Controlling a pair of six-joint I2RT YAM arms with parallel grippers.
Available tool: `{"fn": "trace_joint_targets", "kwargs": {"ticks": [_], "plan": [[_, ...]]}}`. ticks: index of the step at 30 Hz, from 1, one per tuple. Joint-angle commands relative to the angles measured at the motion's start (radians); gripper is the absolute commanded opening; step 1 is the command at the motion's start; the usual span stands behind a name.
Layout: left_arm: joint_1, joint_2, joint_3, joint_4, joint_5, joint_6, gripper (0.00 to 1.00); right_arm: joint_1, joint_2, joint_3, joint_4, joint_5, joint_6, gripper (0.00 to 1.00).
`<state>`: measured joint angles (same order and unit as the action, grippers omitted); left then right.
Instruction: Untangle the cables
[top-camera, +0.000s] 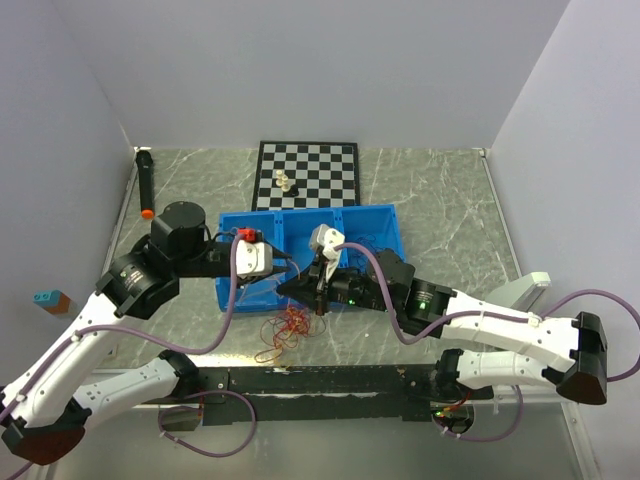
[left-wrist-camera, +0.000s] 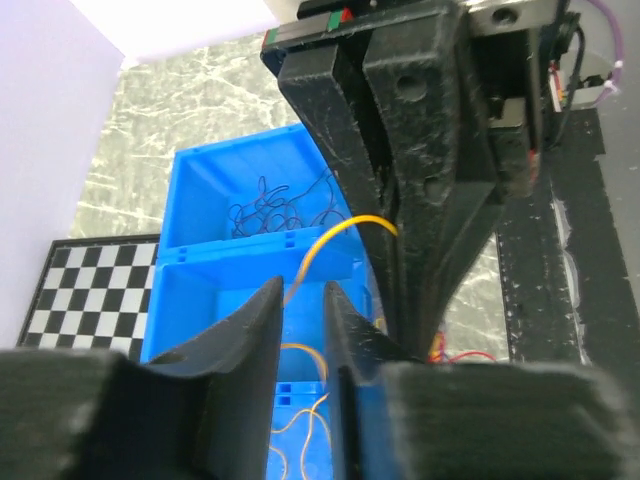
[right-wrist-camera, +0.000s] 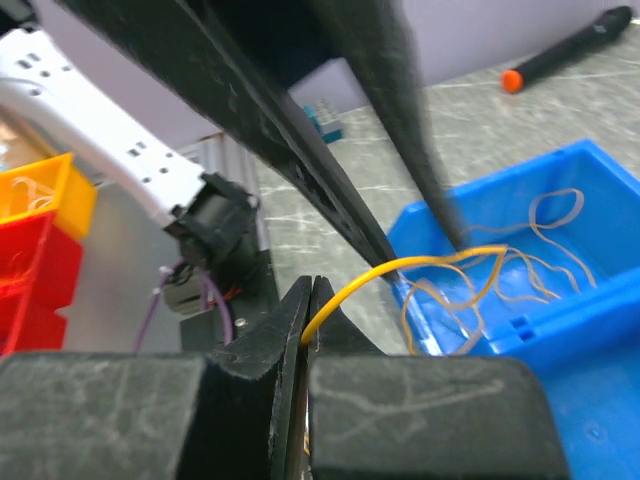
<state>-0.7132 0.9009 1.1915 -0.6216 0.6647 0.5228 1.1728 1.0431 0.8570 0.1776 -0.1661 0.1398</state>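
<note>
Overhead, pincers: My left pincer (top-camera: 298, 289) and right pincer (top-camera: 320, 298) meet tip to tip over the near edge of a blue plastic compartment bin (top-camera: 375, 222).
Overhead, cables: A loose bunch of thin red and orange cables (top-camera: 284, 328) lies on the grey marbled tabletop (top-camera: 440, 200), just in front of the bin and below both pincers.
Overhead, surroundings: A black-and-white chessboard (top-camera: 320, 175) sits behind the bin. A black marker with an orange tip (top-camera: 145, 182) lies far left.
Left wrist, pincer: My left pincer (left-wrist-camera: 302, 305) stands released, fingers slightly apart. A thin yellow-orange wire (left-wrist-camera: 335, 228) arches down to the gap; I cannot tell whether it touches.
Left wrist, bin: Dark purple wires (left-wrist-camera: 275, 205) lie in the far compartment and orange wires (left-wrist-camera: 305, 350) in a nearer one. My right pincer (left-wrist-camera: 415, 320) looms just to the right.
Right wrist, pincer: My right pincer (right-wrist-camera: 309, 300) is clenched on the thin yellow-orange wire (right-wrist-camera: 350, 285), which loops from its tips towards the bin (right-wrist-camera: 600, 300).
Right wrist, background: My left pincer (right-wrist-camera: 425, 245) crosses overhead. A yellow plastic box (right-wrist-camera: 40, 190) and a red plastic box (right-wrist-camera: 35, 270) stand at far left.
</note>
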Motion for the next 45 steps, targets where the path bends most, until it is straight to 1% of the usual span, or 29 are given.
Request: {"fn": "trace_joint_targets", "kwargs": {"ticks": [1, 2, 4, 6, 7, 9, 14, 15, 17, 20, 22, 23, 25, 26, 27, 28, 30, 31, 33, 35, 37, 39, 42, 45], "plan": [[-0.002, -0.031, -0.021, 0.085, 0.003, 0.066, 0.38, -0.013, 0.012, 0.063, 0.008, -0.113, 0.010, 0.00], [-0.003, -0.034, -0.021, 0.080, 0.006, 0.083, 0.47, -0.015, 0.012, 0.062, 0.008, -0.118, 0.014, 0.00], [-0.003, -0.037, -0.015, 0.051, 0.018, 0.126, 0.54, -0.019, 0.015, 0.059, 0.005, -0.128, 0.018, 0.00], [-0.003, -0.037, -0.012, 0.045, 0.018, 0.132, 0.59, -0.024, 0.018, 0.059, 0.003, -0.147, 0.021, 0.00], [-0.003, -0.037, -0.012, 0.052, 0.013, 0.123, 0.60, -0.025, 0.018, 0.059, 0.002, -0.150, 0.023, 0.00], [-0.003, -0.039, -0.015, 0.060, 0.024, 0.115, 0.60, -0.027, 0.023, 0.057, 0.006, -0.159, 0.023, 0.00], [-0.011, -0.005, 0.009, 0.040, 0.098, 0.095, 0.56, -0.038, 0.044, 0.071, 0.017, -0.182, 0.034, 0.00], [-0.017, 0.006, 0.020, 0.013, 0.122, 0.097, 0.52, -0.039, 0.043, 0.071, 0.023, -0.182, 0.034, 0.00], [-0.026, 0.026, 0.036, -0.024, 0.134, 0.108, 0.40, -0.039, 0.041, 0.070, 0.026, -0.174, 0.034, 0.00], [-0.037, 0.029, 0.033, -0.052, 0.122, 0.141, 0.15, -0.044, 0.031, 0.062, 0.040, -0.162, 0.035, 0.00], [-0.038, 0.026, 0.030, -0.058, 0.104, 0.152, 0.03, -0.045, 0.023, 0.056, 0.051, -0.161, 0.038, 0.00], [-0.037, 0.029, 0.034, -0.064, 0.098, 0.157, 0.01, -0.045, 0.021, 0.054, 0.053, -0.155, 0.040, 0.00], [-0.038, 0.029, 0.045, -0.061, 0.076, 0.155, 0.01, -0.044, 0.017, 0.050, 0.051, -0.151, 0.044, 0.00], [-0.038, 0.027, 0.052, -0.047, 0.056, 0.151, 0.01, -0.045, 0.017, 0.044, 0.046, -0.142, 0.049, 0.02], [-0.038, 0.024, 0.063, -0.030, 0.032, 0.141, 0.01, -0.045, 0.008, 0.034, 0.037, -0.135, 0.053, 0.15], [-0.038, 0.023, 0.080, -0.001, -0.018, 0.138, 0.01, -0.047, 0.000, 0.021, 0.025, -0.121, 0.058, 0.23], [-0.040, 0.021, 0.126, 0.046, -0.095, 0.149, 0.01, -0.045, -0.029, -0.034, 0.016, -0.084, 0.072, 0.45], [-0.038, 0.018, 0.153, 0.077, -0.128, 0.154, 0.01, -0.045, -0.049, -0.080, 0.011, -0.058, 0.087, 0.52], [-0.038, 0.007, 0.198, 0.140, -0.177, 0.163, 0.01, -0.047, -0.092, -0.151, 0.002, -0.014, 0.109, 0.60], [-0.038, -0.005, 0.233, 0.183, -0.192, 0.180, 0.01, -0.047, -0.130, -0.214, -0.013, 0.039, 0.133, 0.71], [-0.040, -0.008, 0.279, 0.162, -0.172, 0.200, 0.01, -0.048, -0.162, -0.271, -0.024, 0.074, 0.156, 0.76], [-0.040, 0.003, 0.336, 0.114, -0.145, 0.191, 0.01, -0.048, -0.182, -0.314, -0.018, 0.094, 0.178, 0.77], [-0.037, -0.010, 0.329, 0.091, -0.110, 0.175, 0.01, -0.048, -0.175, -0.337, 0.009, 0.103, 0.185, 0.78], [-0.040, -0.022, 0.306, 0.106, -0.109, 0.166, 0.01, -0.048, -0.124, -0.313, 0.023, 0.105, 0.162, 0.79]]}}
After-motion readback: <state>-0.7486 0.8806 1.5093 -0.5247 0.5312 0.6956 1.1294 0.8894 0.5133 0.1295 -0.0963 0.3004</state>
